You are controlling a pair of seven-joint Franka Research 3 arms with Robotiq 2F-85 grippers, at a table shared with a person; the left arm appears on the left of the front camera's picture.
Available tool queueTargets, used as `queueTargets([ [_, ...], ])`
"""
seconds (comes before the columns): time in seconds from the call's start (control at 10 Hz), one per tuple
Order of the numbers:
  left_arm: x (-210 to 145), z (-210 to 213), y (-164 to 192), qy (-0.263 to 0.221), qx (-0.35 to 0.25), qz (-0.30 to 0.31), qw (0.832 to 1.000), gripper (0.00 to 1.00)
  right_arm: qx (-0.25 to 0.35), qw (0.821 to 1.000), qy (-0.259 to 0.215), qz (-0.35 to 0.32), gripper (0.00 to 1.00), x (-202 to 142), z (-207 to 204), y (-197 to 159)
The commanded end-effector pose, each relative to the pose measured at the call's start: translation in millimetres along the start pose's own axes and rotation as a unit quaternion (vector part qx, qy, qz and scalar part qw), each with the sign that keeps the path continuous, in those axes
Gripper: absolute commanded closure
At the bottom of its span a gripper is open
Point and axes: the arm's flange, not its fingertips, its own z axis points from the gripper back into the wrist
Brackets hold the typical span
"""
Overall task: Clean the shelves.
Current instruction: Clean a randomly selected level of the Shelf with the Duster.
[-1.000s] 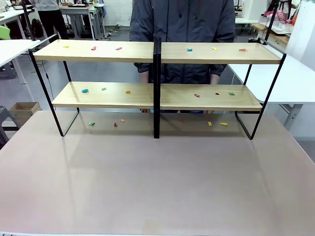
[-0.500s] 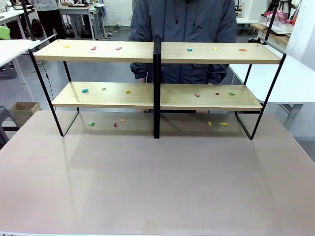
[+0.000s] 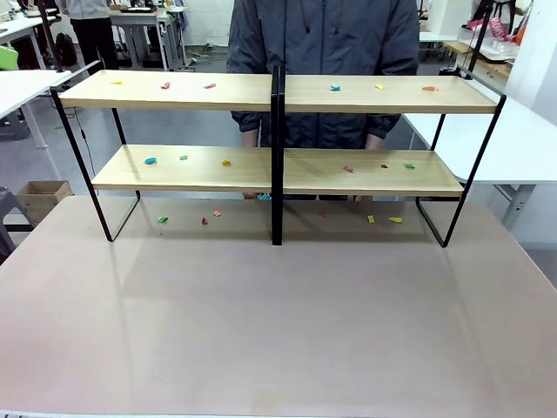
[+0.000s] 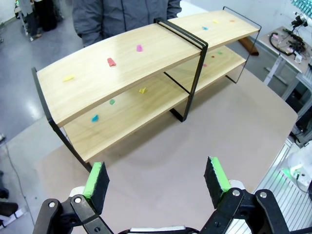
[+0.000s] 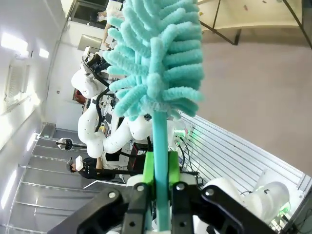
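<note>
While the shelves (image 3: 244,91) stand across the desk's (image 3: 278,331) far side, flecked with coloured scraps (image 3: 150,161), the left claw (image 4: 155,175) hangs spread and the right claw (image 5: 160,163) pinches a teal duster (image 5: 156,63) by the handle. Boards judged stiff, frame light, apt to slide: steady by the central upright (image 3: 277,157).

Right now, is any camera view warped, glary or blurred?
Left wrist view: wide-angle distortion bows the shelves. Right wrist view: the duster is sharp, bright patches at left wash out. Front view: even light, soft sheen on the tabletop.
</note>
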Motion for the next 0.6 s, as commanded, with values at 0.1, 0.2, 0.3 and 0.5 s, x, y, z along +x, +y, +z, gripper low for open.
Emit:
queueTargets([
  [0.1,-0.3,0.1,-0.7,0.004,0.001,0.0,1.0,0.0,0.004,1.0,-0.001,0.006,1.0,1.3,4.2,3.5],
  [0.2,-0.3,0.1,-0.7,0.004,0.001,0.0,1.0,0.0,0.004,1.0,-0.001,0.006,1.0,1.3,4.2,3.5],
  [0.3,-0.3,0.1,-0.7,0.004,0.001,0.0,1.0,0.0,0.004,1.0,-0.001,0.006,1.0,1.3,4.2,3.5],
  [0.5,-0.3,0.1,-0.7,0.004,0.001,0.0,1.0,0.0,0.004,1.0,-0.001,0.006,1.0,1.3,4.2,3.5],
])
